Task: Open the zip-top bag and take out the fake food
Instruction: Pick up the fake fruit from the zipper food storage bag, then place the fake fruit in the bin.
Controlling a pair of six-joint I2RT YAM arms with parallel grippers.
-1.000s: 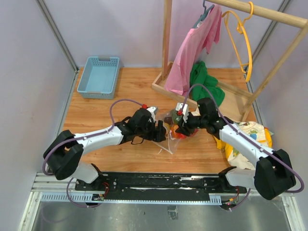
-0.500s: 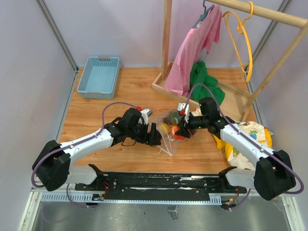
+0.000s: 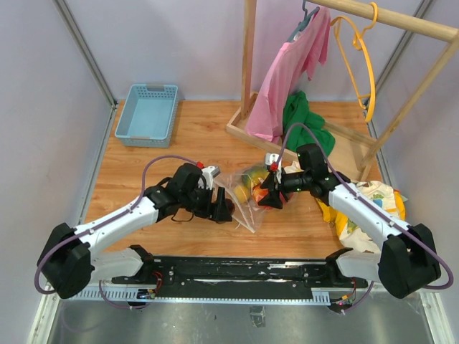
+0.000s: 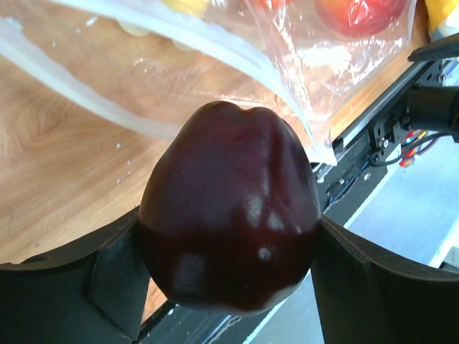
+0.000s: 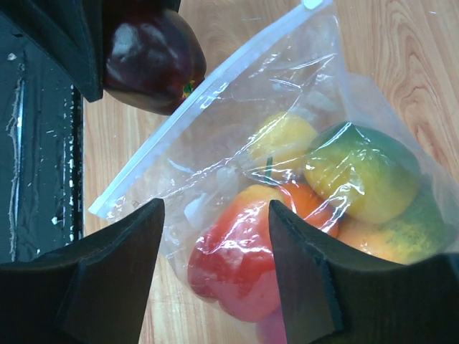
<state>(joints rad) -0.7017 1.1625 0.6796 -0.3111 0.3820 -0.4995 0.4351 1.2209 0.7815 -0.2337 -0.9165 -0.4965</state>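
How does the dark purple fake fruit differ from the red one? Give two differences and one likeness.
The dark purple fruit is outside the zip-top bag, clamped in the left gripper; the red fruit lies inside it, ungripped. Purple looks near-black, red bright. Both are glossy.

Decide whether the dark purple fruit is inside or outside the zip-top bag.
Outside. The dark purple fruit is clamped in the left gripper, with no plastic over it; the zip-top bag lies beyond, other fruits inside.
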